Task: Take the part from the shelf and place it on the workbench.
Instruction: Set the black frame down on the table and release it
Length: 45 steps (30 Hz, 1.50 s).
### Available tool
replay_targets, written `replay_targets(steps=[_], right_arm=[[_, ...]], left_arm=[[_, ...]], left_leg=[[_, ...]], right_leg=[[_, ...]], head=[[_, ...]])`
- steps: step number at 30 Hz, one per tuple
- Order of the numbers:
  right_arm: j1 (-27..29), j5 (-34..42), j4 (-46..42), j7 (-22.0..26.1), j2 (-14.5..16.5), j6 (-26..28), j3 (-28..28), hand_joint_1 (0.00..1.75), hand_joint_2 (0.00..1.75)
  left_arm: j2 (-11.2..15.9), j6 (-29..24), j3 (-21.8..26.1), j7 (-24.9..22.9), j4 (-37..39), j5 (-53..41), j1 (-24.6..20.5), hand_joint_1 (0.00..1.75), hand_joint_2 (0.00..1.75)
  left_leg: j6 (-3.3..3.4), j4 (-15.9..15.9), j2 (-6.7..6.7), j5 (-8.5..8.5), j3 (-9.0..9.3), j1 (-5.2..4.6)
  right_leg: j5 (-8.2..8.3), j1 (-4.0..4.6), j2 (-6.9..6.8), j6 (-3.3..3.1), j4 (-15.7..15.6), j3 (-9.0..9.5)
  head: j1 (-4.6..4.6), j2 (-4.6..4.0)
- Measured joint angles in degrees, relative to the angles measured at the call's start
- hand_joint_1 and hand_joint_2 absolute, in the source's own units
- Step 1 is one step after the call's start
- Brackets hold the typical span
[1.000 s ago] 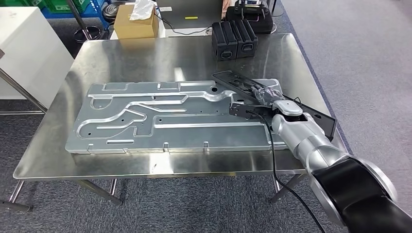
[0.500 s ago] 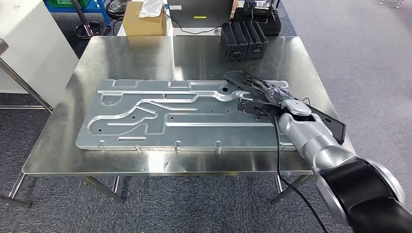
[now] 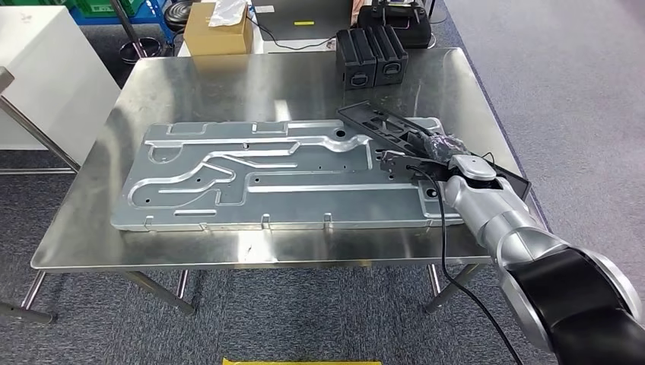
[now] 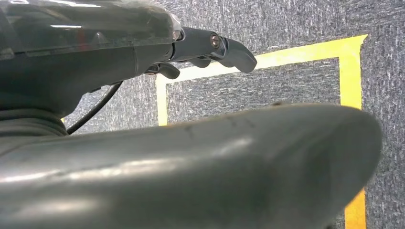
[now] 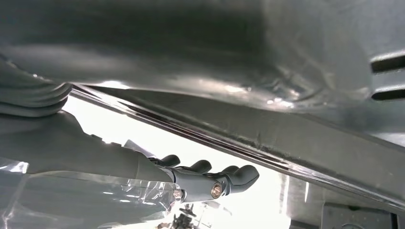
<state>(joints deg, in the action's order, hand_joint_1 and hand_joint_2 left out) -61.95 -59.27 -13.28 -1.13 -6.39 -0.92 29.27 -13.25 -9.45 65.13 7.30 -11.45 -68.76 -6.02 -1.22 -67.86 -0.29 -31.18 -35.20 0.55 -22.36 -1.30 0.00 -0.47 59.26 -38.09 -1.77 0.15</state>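
Workshop / industrial test floor. Stainless steel desk (image 3: pixel 190 84) on grey carpet tile, carrying a big stamped aluminium panel (image 3: pixel 251 179). Black equipment cases (image 3: pixel 370 57) at the far edge, cardboard box (image 3: pixel 217 32) and green crates (image 3: pixel 91 9) behind, yellow floor-marking tape (image 4: pixel 351 71) on the carpet.

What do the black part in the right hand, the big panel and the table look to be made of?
The black part looks like matte moulded plastic: dull, slotted, no glare, though painted metal is possible. The big panel looks like stamped bare metal, likely aluminium: silver-grey, satin, with pressed channels. The table looks like brushed stainless steel, showing blurred reflections. The right hand holds the part.
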Motion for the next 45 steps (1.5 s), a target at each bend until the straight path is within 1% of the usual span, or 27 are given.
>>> replay_targets(steps=[2, 3, 6, 7, 9, 11, 13, 14, 16, 18, 22, 24, 26, 27, 28, 29, 30, 31, 33, 35, 37, 39, 41, 42, 43, 44, 45], right_arm=[[-0.03, -0.03, -0.02, -0.16, -0.19, 0.00, -0.08, 0.00, 0.00], [-0.04, -0.03, -0.03, -0.25, -0.30, -0.01, -0.12, 0.00, 0.00], [-0.03, -0.03, -0.02, -0.50, -0.60, -0.01, -0.29, 0.00, 0.00], [-0.03, -0.04, -0.02, -0.55, -0.74, -0.01, -0.34, 0.00, 0.00], [-0.02, -0.08, 0.00, -0.65, -1.11, -0.01, -0.40, 0.00, 0.00], [0.03, -0.21, 0.09, -0.75, -1.44, -0.04, -0.43, 0.00, 0.00], [0.17, -0.40, 0.21, -0.79, -1.60, -0.09, -0.44, 0.00, 0.00], [0.23, -0.47, 0.25, -0.81, -1.64, -0.12, -0.44, 0.00, 0.00], [0.16, -0.54, 0.26, -0.81, -1.68, -0.17, -0.45, 0.00, 0.00], [0.05, -0.56, 0.23, -0.83, -1.70, -0.22, -0.50, 0.00, 0.00], [0.02, -0.66, 0.20, -0.93, -1.75, -0.39, -0.82, 0.00, 0.00], [0.00, -0.81, 0.15, -0.99, -1.70, -0.47, -0.92, 0.00, 0.00], [0.02, -0.88, 0.11, -1.03, -1.68, -0.48, -0.96, 0.00, 0.00], [0.07, -0.89, 0.11, -1.05, -1.68, -0.48, -0.96, 0.00, 0.00], [0.12, -0.89, 0.12, -1.07, -1.68, -0.48, -0.96, 0.00, 0.00], [0.16, -0.91, 0.13, -1.11, -1.68, -0.48, -0.96, 0.00, 0.00], [0.18, -0.95, 0.12, -1.16, -1.68, -0.48, -0.96, 0.00, 0.00], [0.16, -0.99, 0.11, -1.21, -1.68, -0.48, -0.97, 0.00, 0.00], [0.09, -1.06, 0.05, -1.32, -1.71, -0.48, -0.98, 0.00, 0.00], [0.03, -1.07, 0.01, -1.39, -1.74, -0.50, -1.01, 0.00, 0.00], [0.03, -1.09, 0.02, -1.40, -1.78, -0.60, -1.02, 0.00, 0.00], [0.03, -1.10, 0.03, -1.42, -1.88, -0.76, -1.04, 0.00, 0.00], [0.05, -1.15, 0.09, -1.49, -1.99, -0.90, -1.05, 0.00, 0.00], [0.12, -1.19, 0.14, -1.53, -2.02, -0.95, -1.05, 0.00, 0.00], [0.21, -1.24, 0.20, -1.58, -2.03, -0.99, -1.05, 0.00, 0.00], [0.28, -1.31, 0.25, -1.64, -2.03, -1.03, -1.05, 0.00, 0.00], [0.32, -1.38, 0.27, -1.68, -2.03, -1.04, -1.05, 0.00, 0.00]], left_arm=[[0.01, 0.01, 0.00, 0.00, 0.00, -0.02, -0.12, 0.00, 0.00], [0.02, 0.02, 0.00, 0.00, 0.00, -0.05, -0.15, 0.00, 0.00], [0.02, 0.03, 0.03, -0.01, 0.00, -0.18, -0.07, 0.00, 0.00], [0.02, 0.03, 0.04, -0.01, 0.00, -0.19, -0.13, 0.00, 0.00], [0.01, 0.08, 0.06, 0.00, 0.00, -0.21, -0.30, 0.00, 0.00], [0.01, 0.14, 0.07, 0.00, 0.00, -0.22, -0.30, 0.00, 0.00], [0.01, 0.16, 0.08, 0.00, 0.00, -0.22, -0.24, 0.00, 0.00], [0.01, 0.16, 0.09, 0.00, 0.00, -0.22, -0.25, 0.00, 0.00], [-0.01, 0.17, 0.09, 0.00, 0.00, -0.22, -0.31, 0.00, 0.00], [-0.03, 0.17, 0.09, 0.01, 0.00, -0.22, -0.37, 0.00, 0.00], [-0.01, 0.17, 0.09, 0.02, 0.00, -0.22, -0.29, 0.00, 0.00], [0.01, 0.16, 0.10, 0.02, 0.00, -0.21, -0.27, 0.00, 0.00], [0.01, 0.16, 0.11, 0.01, 0.00, -0.20, -0.28, 0.00, 0.00], [0.01, 0.16, 0.11, 0.00, 0.00, -0.20, -0.28, 0.00, 0.00], [0.01, 0.16, 0.11, 0.00, 0.00, -0.19, -0.27, 0.00, 0.00], [0.01, 0.16, 0.11, 0.00, 0.00, -0.19, -0.26, 0.00, 0.00], [0.01, 0.16, 0.11, 0.00, 0.00, -0.19, -0.27, 0.00, 0.00], [0.01, 0.16, 0.11, 0.00, 0.00, -0.19, -0.31, 0.00, 0.00], [0.01, 0.16, 0.11, 0.00, 0.00, -0.20, -0.41, 0.00, 0.00], [0.01, 0.16, 0.11, -0.01, 0.00, -0.19, -0.42, 0.00, 0.00], [-0.01, 0.17, 0.13, -0.04, 0.02, -0.18, -0.37, 0.00, 0.00], [-0.04, 0.19, 0.13, -0.08, 0.04, -0.17, -0.46, 0.00, 0.00], [-0.07, 0.20, 0.13, -0.10, 0.04, -0.17, -0.46, 0.00, 0.00], [-0.08, 0.21, 0.14, -0.11, 0.04, -0.17, -0.39, 0.00, 0.00], [-0.08, 0.21, 0.14, -0.14, 0.04, -0.17, -0.33, 0.00, 0.00], [-0.08, 0.22, 0.15, -0.15, 0.04, -0.17, -0.31, 0.00, 0.00], [-0.09, 0.24, 0.15, -0.17, 0.04, -0.17, -0.31, 0.00, 0.00]], left_leg=[[0.45, 7.36, -0.03, 2.22, 4.04, -0.17], [0.71, 9.20, -0.06, 2.65, 4.91, -0.31], [1.66, 9.91, 0.00, 3.63, 4.58, -0.54], [2.14, 10.19, 0.11, 4.24, 4.38, -0.48], [2.97, 10.64, 0.28, 5.55, 3.56, -0.34], [3.29, 10.58, 0.26, 6.46, 2.26, -0.46], [3.23, 10.29, 0.26, 7.15, 1.02, -0.55], [3.14, 10.06, 0.27, 7.40, 0.47, -0.55], [2.86, 9.46, 0.27, 7.72, -0.47, -0.57], [2.34, 8.97, 0.24, 8.05, -1.08, -0.71], [1.03, 8.46, 0.05, 8.27, -1.94, -0.79], [0.47, 4.75, 0.01, 4.61, -3.45, -0.62], [-0.05, -2.69, 0.03, -0.56, -5.66, -0.39], [-0.23, -5.91, 0.04, -1.96, -6.32, -0.31], [-0.32, -7.57, 0.04, -2.15, -6.22, -0.27], [-0.32, -7.17, 0.04, -1.23, -5.15, -0.25], [-0.20, -4.58, 0.04, 0.32, -2.97, -0.24], [0.05, -0.56, 0.03, 1.59, -0.06, -0.26], [0.61, 7.31, 0.00, 2.32, 5.12, -0.48], [1.05, 10.18, -0.03, 2.10, 6.45, -0.78], [1.80, 10.70, 0.13, 3.23, 5.85, -0.67], [2.78, 11.32, 0.42, 4.85, 4.93, -0.41], [3.21, 11.32, 0.51, 6.21, 3.39, -0.41], [3.17, 11.21, 0.51, 6.80, 2.51, -0.44], [3.12, 11.06, 0.52, 7.36, 1.64, -0.47], [3.02, 10.85, 0.53, 7.86, 0.77, -0.46], [2.88, 10.59, 0.54, 8.30, -0.05, -0.43]], right_leg=[[0.47, 0.10, -0.01, 0.55, 0.01, -0.18], [0.74, 0.14, -0.03, 0.92, -0.04, -0.22], [1.52, 0.01, -0.02, 2.08, -0.47, -0.34], [0.82, -0.05, -0.01, 2.32, -0.05, -0.66], [-3.34, -0.14, 0.02, 2.59, 4.15, -2.36], [-8.27, -0.09, 0.04, 2.80, 11.66, -4.76], [-9.42, -0.05, 0.03, 2.96, 15.39, -4.92], [-8.54, -0.06, 0.02, 2.94, 14.05, -3.34], [-6.50, -0.05, 0.01, 2.70, 6.59, 2.12], [-5.61, 0.22, 0.08, 2.15, 1.14, 5.54], [-4.63, 0.25, -0.09, 0.54, 0.02, 5.04], [-3.62, 0.00, -0.31, -0.31, -0.25, 4.13], [-2.65, 0.06, -0.40, -0.63, -0.23, 2.90], [-2.17, 0.08, -0.45, -0.60, -0.20, 2.27], [-1.69, 0.10, -0.48, -0.55, -0.17, 1.64], [-1.22, 0.10, -0.51, -0.46, -0.15, 1.05], [-0.76, 0.10, -0.51, -0.35, -0.13, 0.51], [-0.31, 0.11, -0.50, -0.19, -0.12, 0.09], [0.56, 0.22, -0.46, 0.35, -0.17, -0.43], [1.51, 0.21, -0.45, 1.05, -0.50, -0.57], [1.90, 0.16, -0.35, 1.72, -0.77, -0.79], [-1.39, 0.11, -0.17, 2.06, 1.97, -1.99], [-7.04, 0.00, -0.07, 2.25, 8.97, -4.10], [-8.76, 0.00, -0.06, 2.41, 12.59, -4.91], [-9.24, -0.01, -0.06, 2.56, 14.99, -5.08], [-8.54, -0.03, -0.07, 2.65, 15.49, -4.30], [-7.11, -0.07, -0.08, 2.68, 13.84, -2.44]], head=[[0.03, -0.01], [0.05, -0.01], [0.08, 0.00], [0.11, 0.00], [0.15, 0.00], [0.16, 0.01], [0.15, 0.01], [0.15, 0.01], [0.15, 0.00], [0.11, 0.00], [0.11, 0.00], [0.01, 0.00], [-0.07, 0.00], [-0.07, 0.00], [-0.06, 0.00], [-0.07, 0.00], [-0.08, 0.00], [-0.08, -0.01], [-0.05, -0.01], [-0.04, 0.00], [-0.07, 0.01], [0.08, 0.01], [0.25, 0.00], [0.27, 0.00], [0.28, 0.00], [0.28, 0.01], [0.28, 0.01]])
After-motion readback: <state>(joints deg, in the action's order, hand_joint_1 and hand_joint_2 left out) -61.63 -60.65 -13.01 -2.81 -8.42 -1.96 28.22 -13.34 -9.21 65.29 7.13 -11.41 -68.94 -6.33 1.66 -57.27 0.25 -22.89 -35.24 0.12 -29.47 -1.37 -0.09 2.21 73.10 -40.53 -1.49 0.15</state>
